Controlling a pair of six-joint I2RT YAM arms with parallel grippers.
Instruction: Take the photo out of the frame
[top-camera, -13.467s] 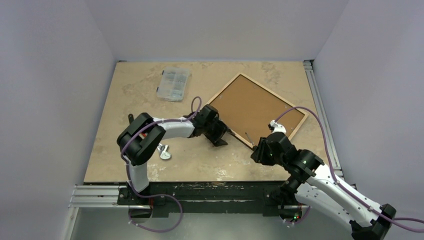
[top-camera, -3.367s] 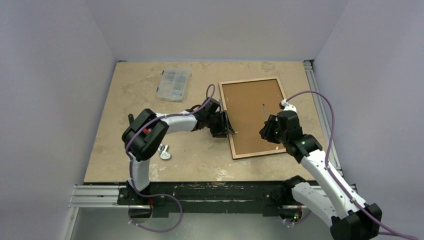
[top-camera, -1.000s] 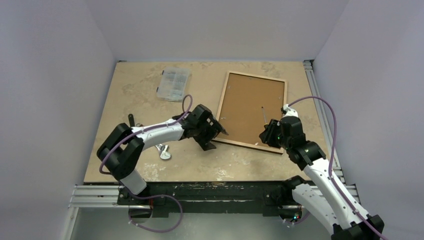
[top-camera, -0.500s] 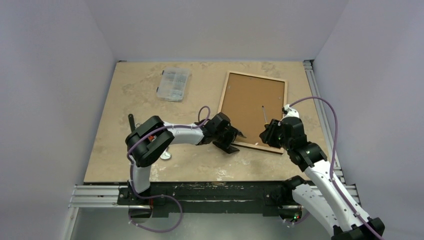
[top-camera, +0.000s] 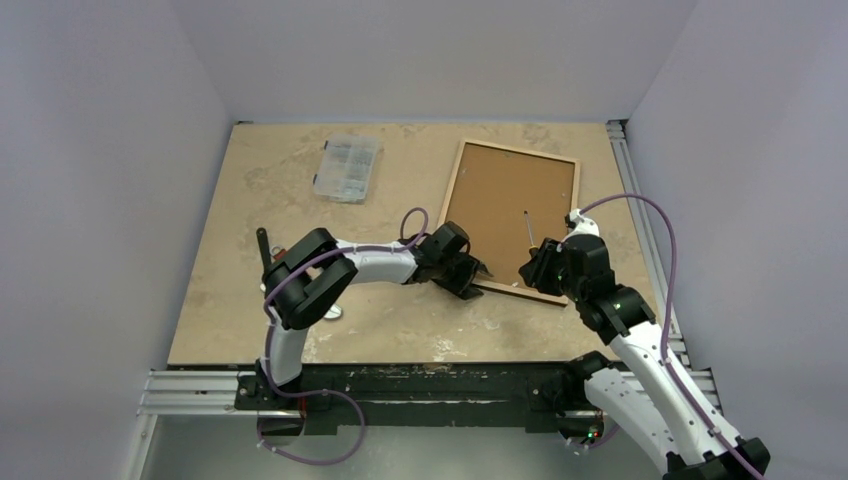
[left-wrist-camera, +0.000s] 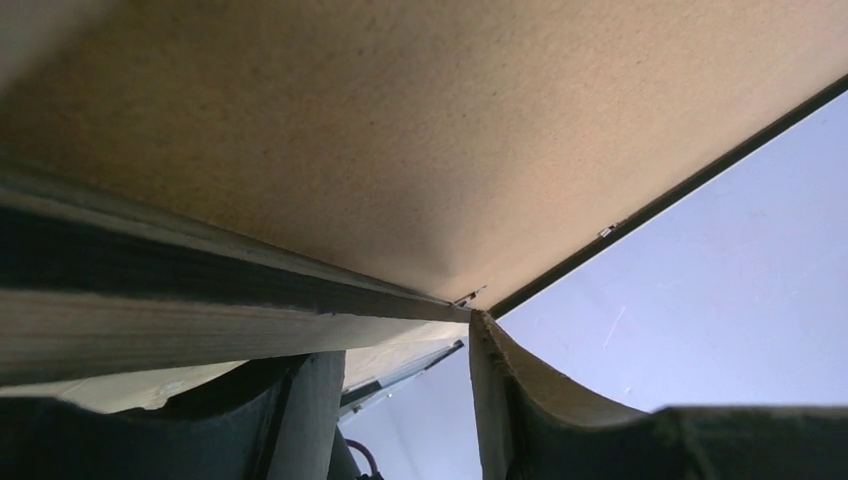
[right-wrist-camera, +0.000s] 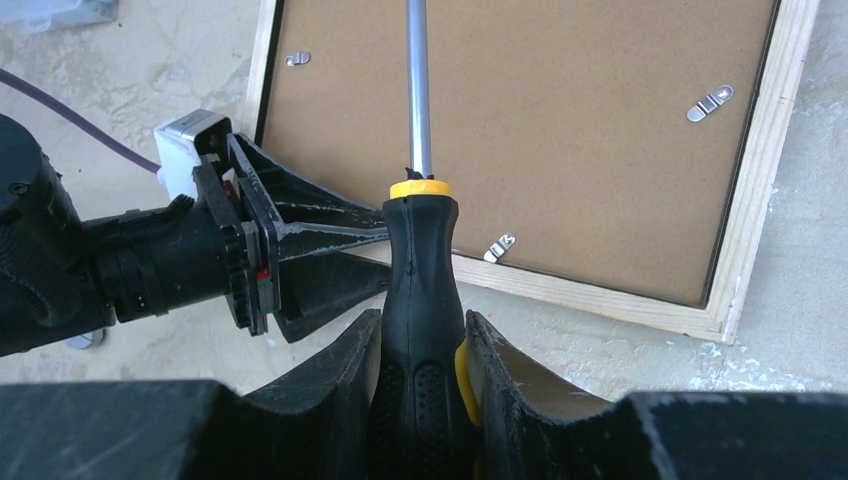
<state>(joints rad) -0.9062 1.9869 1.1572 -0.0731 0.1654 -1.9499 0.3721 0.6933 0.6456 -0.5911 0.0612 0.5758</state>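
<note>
On frame back: 3 clips; 1 screwdriver in R claw.

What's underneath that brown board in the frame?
Nothing of it shows. The frame lies face down, its brown backing up and held by metal clips, so anything beneath, photo included, is covered.

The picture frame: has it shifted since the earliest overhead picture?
Yes. The frame has turned clockwise from a diamond-like tilt; its long sides now run nearly parallel to the side edges of the table.
</note>
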